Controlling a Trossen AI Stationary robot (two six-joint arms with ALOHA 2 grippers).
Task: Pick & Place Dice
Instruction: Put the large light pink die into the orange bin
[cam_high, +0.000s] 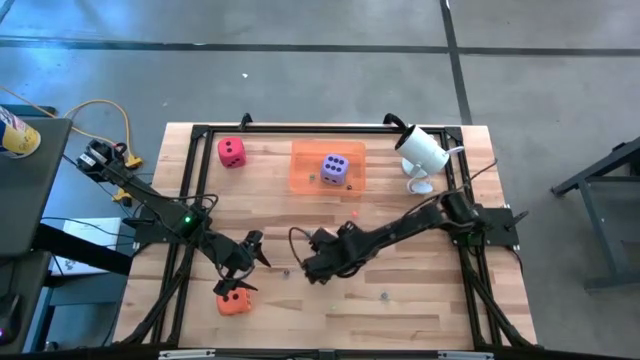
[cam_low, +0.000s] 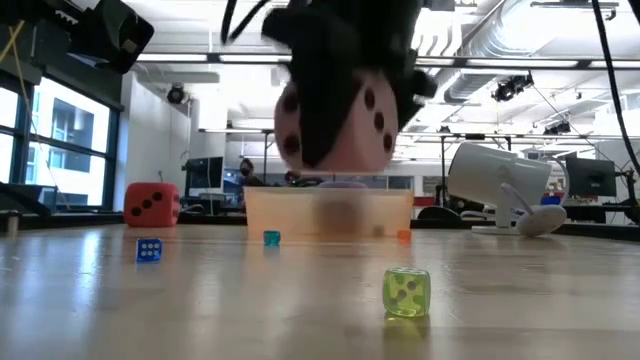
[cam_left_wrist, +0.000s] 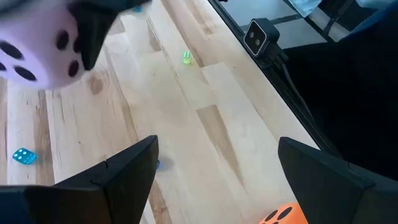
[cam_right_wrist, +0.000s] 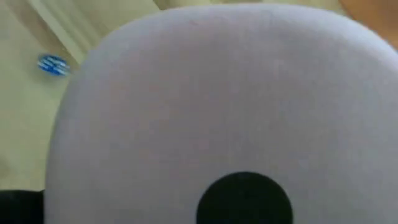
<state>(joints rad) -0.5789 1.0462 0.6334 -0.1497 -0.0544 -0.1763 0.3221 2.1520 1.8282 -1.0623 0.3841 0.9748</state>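
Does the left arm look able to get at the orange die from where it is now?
Probably yes. The left tool hangs open right beside the orange die near the table's front edge, with bare wood between them. The right tool, holding the pink die, is off to the side.

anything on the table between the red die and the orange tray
No. In the high view only bare wood separates the red die from the orange tray.

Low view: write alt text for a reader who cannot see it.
The right gripper holds the light pink die in the air above the wooden table. Behind stand the orange tray, a red die and a white lamp.
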